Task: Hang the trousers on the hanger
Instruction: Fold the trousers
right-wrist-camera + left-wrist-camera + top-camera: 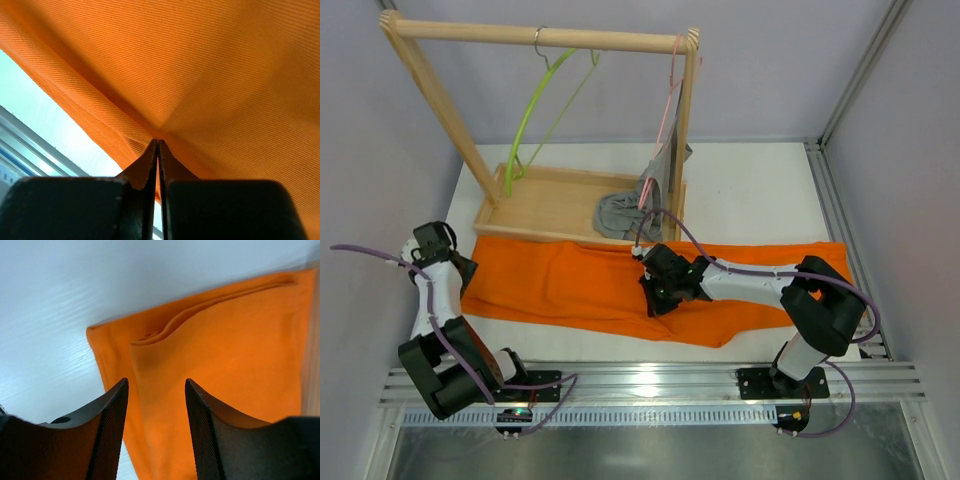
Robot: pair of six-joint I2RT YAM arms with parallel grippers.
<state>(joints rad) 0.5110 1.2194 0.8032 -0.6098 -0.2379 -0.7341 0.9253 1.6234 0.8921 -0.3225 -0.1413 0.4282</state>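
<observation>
Trousers point(570, 285) lie flat on the table point(760, 200), long axis running left to right, just in front of the wooden rack point(540, 37). The hanger point(535, 120) hangs bare from the rack's rail at rear left, well apart from the cloth. From above, the right gripper point(653, 297) sits on the near edge about mid-length, and the left gripper point(460, 265) waits at the garment's left end, on the hanger's side. The left wrist view adds what the overhead cannot: the left gripper point(156, 385) is released, jaws apart, with the layered end of the trousers point(225, 365) just ahead and beneath. The right wrist view shows the right gripper point(158, 142) clenched on a tented pinch of the trousers point(200, 65). The cloth probably has to travel rearward and left.
</observation>
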